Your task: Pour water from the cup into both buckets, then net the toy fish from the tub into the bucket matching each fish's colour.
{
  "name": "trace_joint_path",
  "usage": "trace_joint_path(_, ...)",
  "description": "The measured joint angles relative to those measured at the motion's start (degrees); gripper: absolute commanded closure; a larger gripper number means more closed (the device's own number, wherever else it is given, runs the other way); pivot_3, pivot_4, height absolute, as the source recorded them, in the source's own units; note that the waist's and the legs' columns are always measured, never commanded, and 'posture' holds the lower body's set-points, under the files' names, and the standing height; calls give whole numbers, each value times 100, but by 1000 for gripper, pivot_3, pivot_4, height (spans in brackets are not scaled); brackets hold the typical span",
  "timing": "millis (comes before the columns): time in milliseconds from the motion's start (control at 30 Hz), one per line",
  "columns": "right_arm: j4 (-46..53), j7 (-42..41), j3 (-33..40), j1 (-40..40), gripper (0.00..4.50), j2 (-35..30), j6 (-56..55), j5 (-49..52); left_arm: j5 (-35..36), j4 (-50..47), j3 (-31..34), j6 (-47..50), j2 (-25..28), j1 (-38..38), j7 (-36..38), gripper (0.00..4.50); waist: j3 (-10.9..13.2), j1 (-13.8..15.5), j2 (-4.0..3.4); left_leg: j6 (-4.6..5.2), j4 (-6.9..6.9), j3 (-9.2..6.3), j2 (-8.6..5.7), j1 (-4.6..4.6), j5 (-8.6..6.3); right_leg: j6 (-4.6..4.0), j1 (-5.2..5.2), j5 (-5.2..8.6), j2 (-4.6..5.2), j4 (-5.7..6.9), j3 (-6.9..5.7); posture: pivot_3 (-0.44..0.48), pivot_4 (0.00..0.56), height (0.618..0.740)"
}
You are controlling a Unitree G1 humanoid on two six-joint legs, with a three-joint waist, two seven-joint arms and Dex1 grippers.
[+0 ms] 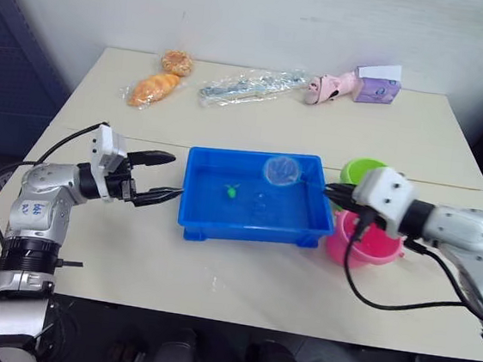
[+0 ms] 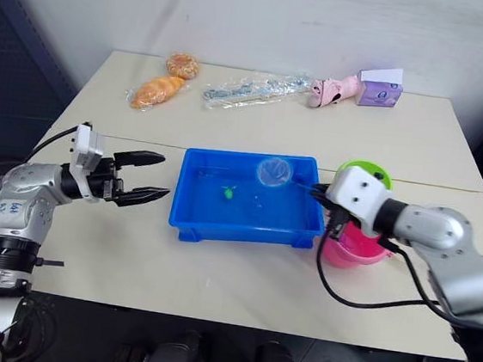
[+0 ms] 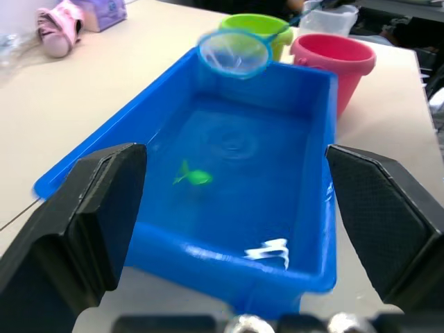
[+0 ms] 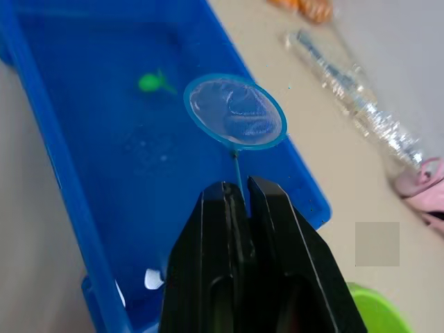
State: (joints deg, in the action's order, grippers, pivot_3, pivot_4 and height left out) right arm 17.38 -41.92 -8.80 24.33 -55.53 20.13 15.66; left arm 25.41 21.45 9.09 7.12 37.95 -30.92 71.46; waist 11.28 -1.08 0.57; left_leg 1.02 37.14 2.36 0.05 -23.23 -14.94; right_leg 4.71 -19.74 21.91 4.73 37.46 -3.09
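The right gripper [image 4: 236,198] is clamped on the net [image 1: 282,171] by its thin stick — light, likely whippy — ring above the tub's [image 1: 245,230] 1 o'clock corner, green fish [image 1: 233,192] centre-left, left gripper [image 1: 159,177] spread wide.

Bright blue rectangular tub [image 1: 245,225] at the table's middle, holding water and one small green toy fish [image 1: 233,192] near its centre. Round net [image 1: 281,170] with light blue ring and fine mesh, raised over the tub's far right part (thin handle running rightward). Lime green bucket [image 1: 359,170] and pink bucket [image 1: 360,244] just beside the tub's right end, green farther back.
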Motion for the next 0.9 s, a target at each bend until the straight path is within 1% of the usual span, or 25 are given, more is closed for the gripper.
trace_joint_path(67,-105,-20,-266,145,4500,183,174,-248,-2,-18,11,-39,8,75,-8,58,0,30,0,2,-1,0,-4,-3,-1,0,-1,0,3,-1,-1,0,150,740)
trace_joint_path(200,-714,-167,-925,617,4500,492,136,-1017,3,-176,43,-35,11,340,-59,58,0,-2,0,4,2,1,-10,-3,-3,0,-4,0,7,3,0,0,150,740)
trace_joint_path(367,-1316,-472,-1368,1047,4500,829,-191,-1676,3,-309,53,-28,55,422,-51,58,0,-45,0,2,1,1,-9,-2,-1,0,-6,0,6,9,-1,0,150,740)
trace_joint_path(433,-1491,-617,-1513,1147,4500,1059,-400,-1843,2,-317,54,-30,81,429,-22,58,0,-49,0,1,0,1,-9,-2,-1,0,-8,0,5,12,-2,0,150,740)
trace_joint_path(533,-1598,-697,-1555,1211,4500,1460,-466,-1906,1,-326,49,-33,86,430,27,58,0,-67,0,-1,0,3,-8,-2,1,0,-11,0,4,28,-2,0,150,740)
trace_joint_path(733,-1584,-741,-1514,1294,4500,1982,-357,-1863,0,-339,44,-32,88,454,78,58,0,-54,0,-1,0,3,-9,-2,0,0,-10,0,5,29,-3,0,150,740)
trace_joint_path(833,-1481,-732,-1365,1233,4500,2200,-207,-1714,0,-348,31,-32,87,453,83,58,0,-52,0,-1,-1,3,-9,-3,0,0,-10,0,5,30,-3,0,150,740)
trace_joint_path(900,-1276,-733,-1121,1076,4500,2217,-40,-1562,5,-392,5,-13,82,445,82,58,0,-37,0,1,-1,1,-10,-3,-1,0,-7,0,6,29,-4,0,150,740)
